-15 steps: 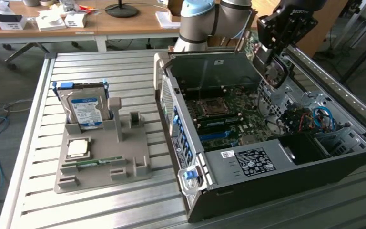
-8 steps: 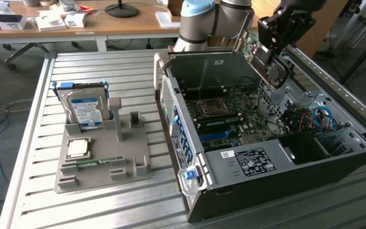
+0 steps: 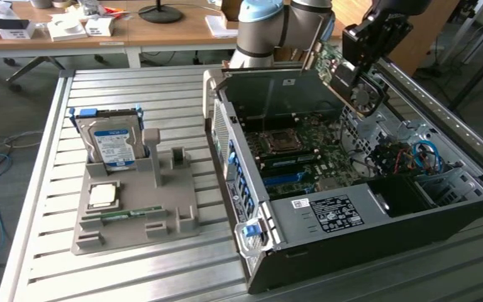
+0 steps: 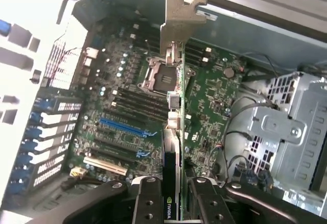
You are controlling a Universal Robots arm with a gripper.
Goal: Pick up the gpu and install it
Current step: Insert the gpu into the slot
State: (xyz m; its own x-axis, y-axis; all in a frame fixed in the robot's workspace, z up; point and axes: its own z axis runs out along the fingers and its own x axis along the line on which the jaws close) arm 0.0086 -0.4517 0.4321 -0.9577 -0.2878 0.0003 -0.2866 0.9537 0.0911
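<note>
The slatted table [image 3: 141, 277] carries an open case [image 3: 334, 214] with its motherboard [image 4: 127, 111] exposed. At the exterior view's left, a grey tray [image 3: 133, 207] holds a hard drive [image 3: 111, 145]. The gpu [image 3: 342, 75] hangs over the case's far end, clamped edge-on between the jaws, its bracket [image 4: 179, 19] pointing away from them.

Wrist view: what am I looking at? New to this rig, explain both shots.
One robot arm works at a metal table. The exterior view comes from a camera off the arm; the wrist view comes from a camera on the arm, looking past the tool. The tool is closed on the gpu, held edge-on above the motherboard of an open computer case, not seated yet. Beside the case, a grey holder carries a hard drive, a processor chip and a memory stick.
</note>
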